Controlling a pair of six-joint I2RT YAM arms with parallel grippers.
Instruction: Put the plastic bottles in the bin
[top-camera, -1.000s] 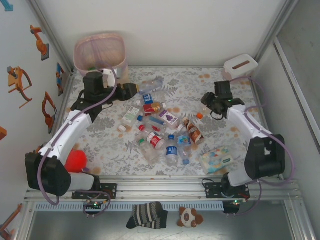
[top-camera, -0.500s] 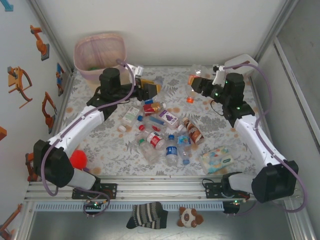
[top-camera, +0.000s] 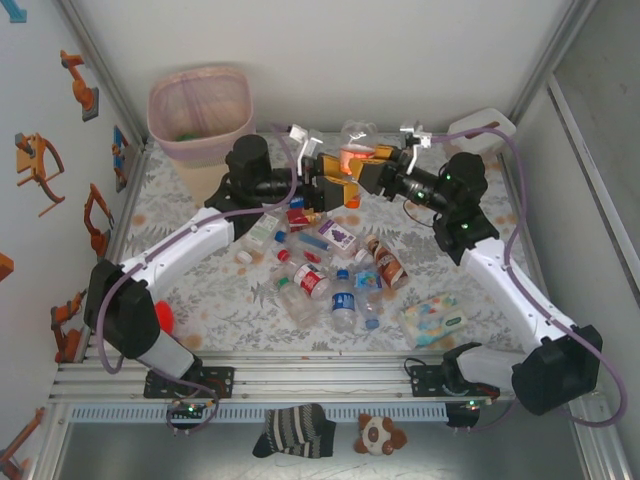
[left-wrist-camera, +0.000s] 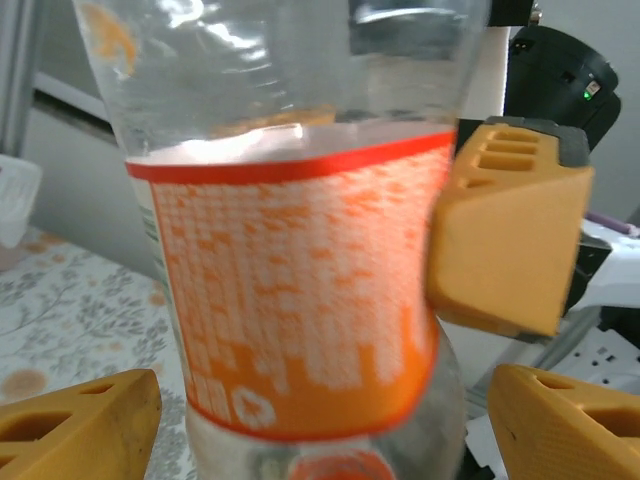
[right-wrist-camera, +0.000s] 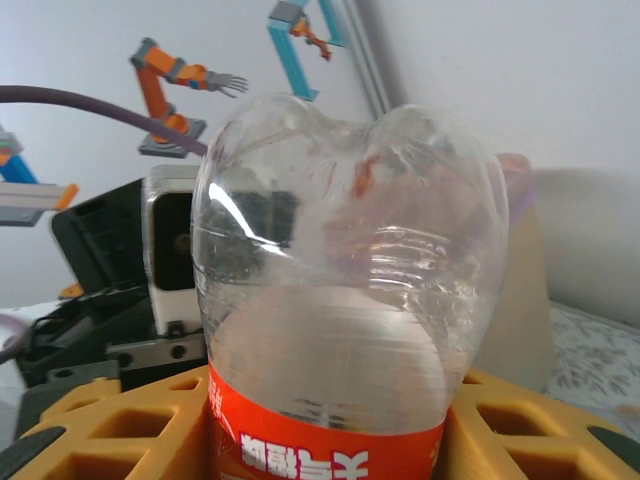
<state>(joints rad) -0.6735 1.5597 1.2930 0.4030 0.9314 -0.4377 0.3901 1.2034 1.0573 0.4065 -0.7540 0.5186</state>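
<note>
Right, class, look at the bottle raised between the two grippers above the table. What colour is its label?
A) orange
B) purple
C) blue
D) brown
A: the left wrist view shows the clear bottle close up, with an orange label printed in white wrapped round it.

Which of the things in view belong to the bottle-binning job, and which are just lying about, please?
Job: clear plastic bottle with orange label, held by the right gripper; loose small plastic bottles in a heap; tall beige bin with pink liner.
Lying about: white tissue box; pastel wipes pack; red ball; striped sock; small plush toy.
</note>
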